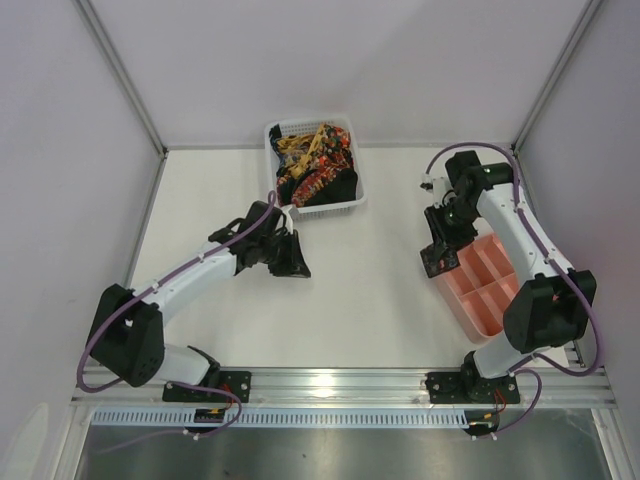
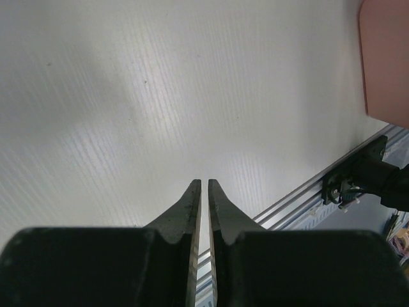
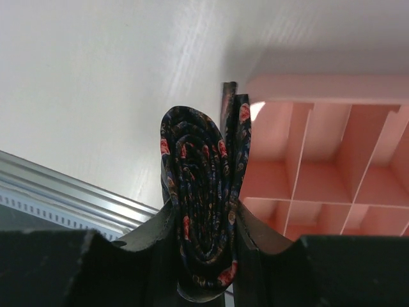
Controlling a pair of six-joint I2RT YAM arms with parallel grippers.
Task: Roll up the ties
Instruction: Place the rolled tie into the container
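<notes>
**Pink tray (image 3: pixel 332 160) on the right, one rolled tie (image 3: pixel 201 185) pinched next to it**

The tray sits closest on the white counter (image 1: pixel 370 290), over on the right side. The right gripper (image 1: pixel 438 262) hangs just at the tray's left edge. Its jaws pinch a tight roll of dark tie with little red and orange flowers, coil end facing the wrist cam. Across the counter at about the same depth, the left gripper (image 2: pixel 204 185) points at bare counter, jaws pressed almost together with only a sliver between them, holding nothing. Farthest back, the white mesh basket (image 1: pixel 340 205) holds a loose heap of ties (image 1: pixel 312 160) in black, red and yellow.
</notes>
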